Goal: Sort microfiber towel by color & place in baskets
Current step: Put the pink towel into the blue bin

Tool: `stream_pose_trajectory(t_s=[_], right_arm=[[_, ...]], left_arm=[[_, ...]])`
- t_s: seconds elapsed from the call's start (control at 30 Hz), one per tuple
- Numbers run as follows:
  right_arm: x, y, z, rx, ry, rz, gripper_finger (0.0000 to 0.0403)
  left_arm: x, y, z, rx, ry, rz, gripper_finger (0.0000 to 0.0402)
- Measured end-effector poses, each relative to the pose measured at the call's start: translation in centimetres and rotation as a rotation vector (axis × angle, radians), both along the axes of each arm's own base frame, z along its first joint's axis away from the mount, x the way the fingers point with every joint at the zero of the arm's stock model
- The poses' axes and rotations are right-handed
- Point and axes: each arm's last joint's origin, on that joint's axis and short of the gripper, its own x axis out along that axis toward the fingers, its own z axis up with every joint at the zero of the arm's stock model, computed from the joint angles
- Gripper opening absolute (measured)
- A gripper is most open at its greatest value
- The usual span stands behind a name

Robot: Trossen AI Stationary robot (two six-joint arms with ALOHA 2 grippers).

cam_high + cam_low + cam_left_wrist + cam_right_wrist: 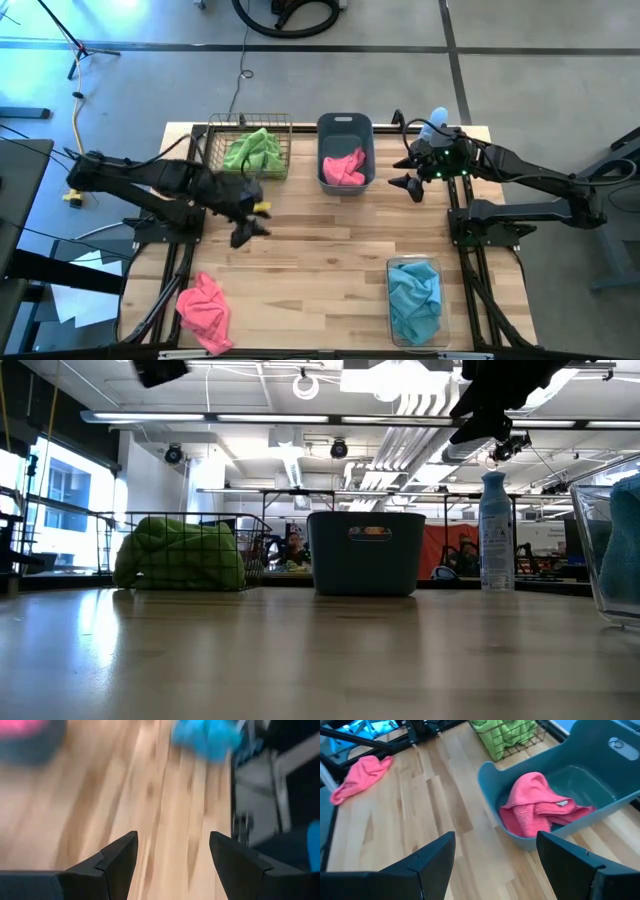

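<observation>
A pink towel [205, 311] lies crumpled on the table's near left corner, also in the right wrist view [360, 776]. Another pink towel [343, 168] [537, 805] sits in the grey-blue tub [345, 125]. Green towels [254, 152] fill the copper wire basket [210, 135]. Blue towels [414, 298] lie in the clear bin [392, 265] at the near right. My left gripper [250, 222] [172, 852] hangs open over the bare table, left of centre. My right gripper [408, 178] [495, 855] is open, just right of the tub.
A pale blue spray bottle [432, 122] [494, 530] stands at the table's far right, behind my right arm. Bare wood [320, 250] stretches across the table's middle between the loose pink towel and the clear bin.
</observation>
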Motion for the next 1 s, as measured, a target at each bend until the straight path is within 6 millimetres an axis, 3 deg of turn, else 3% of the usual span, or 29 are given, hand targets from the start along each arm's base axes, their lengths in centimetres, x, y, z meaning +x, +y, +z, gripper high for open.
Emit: stream_pose_trajectory(t_s=[0.23, 0.5, 0.73, 1.0], right_arm=[[0.1, 0.0, 0.1, 0.078, -0.026, -0.034, 0.0272], [0.4, -0.1, 0.6, 0.209, -0.102, -0.131, 0.0272], [0.5, -0.2, 0.8, 0.267, -0.137, -0.196, 0.0272], [0.5, -0.2, 0.8, 0.249, -0.135, -0.208, 0.0272]], left_arm=[[-2.6, -4.0, -1.9, 0.007, 0.282, -0.142, 0.0234], [-5.0, -9.7, -3.0, 0.053, 0.358, -0.398, 0.0234], [-7.0, -14.6, -5.0, 0.197, 0.381, -0.547, 0.0234], [-8.7, -17.7, -7.0, 0.093, 0.599, -0.490, 0.0234]])
